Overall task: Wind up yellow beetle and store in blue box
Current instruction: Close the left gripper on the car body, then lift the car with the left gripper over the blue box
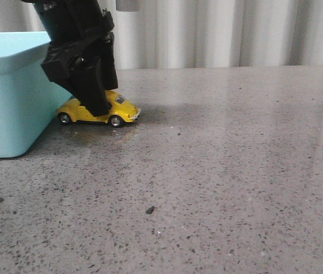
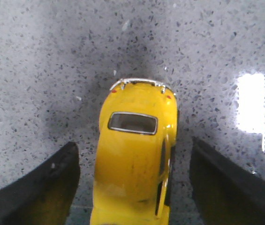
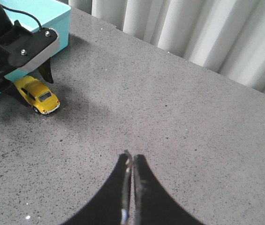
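Left end effector (image 2: 132, 187), fingers apart astride the yellow beetle (image 2: 134, 164) standing on the tabletop (image 1: 218, 171) just beside the blue box (image 1: 7, 97), may close off-centre, causing the free-rolling toy to squirt out.

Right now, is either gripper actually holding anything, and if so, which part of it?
Nothing is held. The left gripper is open, its fingers straddling the yellow beetle with gaps on both sides. The right gripper is shut on nothing.
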{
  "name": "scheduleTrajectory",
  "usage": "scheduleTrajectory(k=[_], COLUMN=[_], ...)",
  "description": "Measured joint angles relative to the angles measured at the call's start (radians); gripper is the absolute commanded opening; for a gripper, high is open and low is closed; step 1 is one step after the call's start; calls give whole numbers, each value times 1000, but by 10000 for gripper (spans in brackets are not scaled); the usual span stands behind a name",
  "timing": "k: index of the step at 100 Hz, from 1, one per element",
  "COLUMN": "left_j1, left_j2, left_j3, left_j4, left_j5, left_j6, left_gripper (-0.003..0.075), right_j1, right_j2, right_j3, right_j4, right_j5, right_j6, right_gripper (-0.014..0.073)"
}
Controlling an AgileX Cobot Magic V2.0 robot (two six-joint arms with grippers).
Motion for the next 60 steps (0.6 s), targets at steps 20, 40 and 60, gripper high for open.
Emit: scheduleTrajectory(k=[20,40,60], left_j1=[0,0,2], left_j2=[13,15,15], left_j3=[-2,-2,-4], left_j4=[0,0,-18], left_j5=[-6,6,23], left_j6=[0,1,2], left_gripper=[430,316,188], right_j1=[0,0,0], right_j2=[0,0,0], right_j3=[0,0,0], right_j4=[0,0,0], right_j5=[0,0,-2], right_j6=[0,0,0], right_gripper=[-41,-41,-41])
